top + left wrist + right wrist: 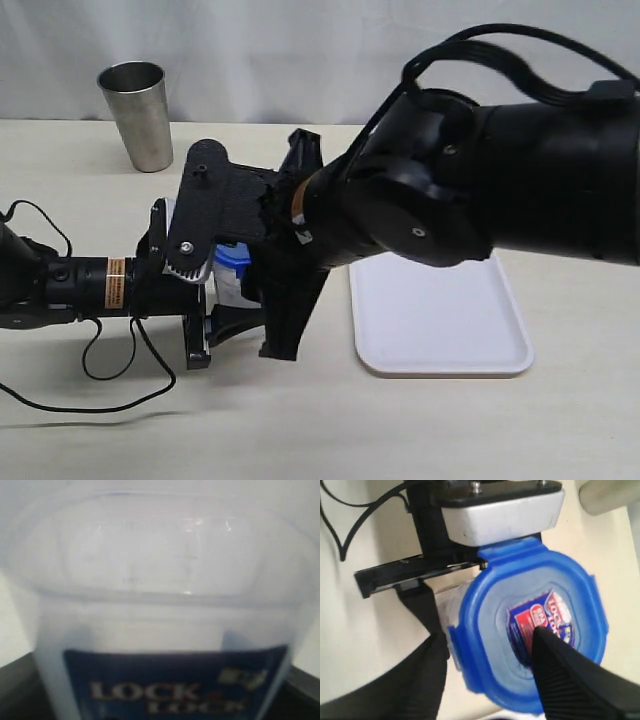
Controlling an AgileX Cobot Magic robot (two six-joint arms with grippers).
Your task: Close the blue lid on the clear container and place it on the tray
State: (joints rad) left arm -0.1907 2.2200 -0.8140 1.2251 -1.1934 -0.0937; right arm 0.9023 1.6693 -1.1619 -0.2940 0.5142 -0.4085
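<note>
Container (pixel 165 615) upright, long axis vertical, blue lid (pixel 490 605) on top.

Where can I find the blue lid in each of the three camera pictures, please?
Exterior view: the blue lid is a small blue patch left of centre, mostly hidden.
Left wrist view: not in it.
Right wrist view: it fills the middle, seen from above.
Shared landmark: the clear container, which fills the left wrist view and sits under the lid in the exterior view and the right wrist view.
</note>
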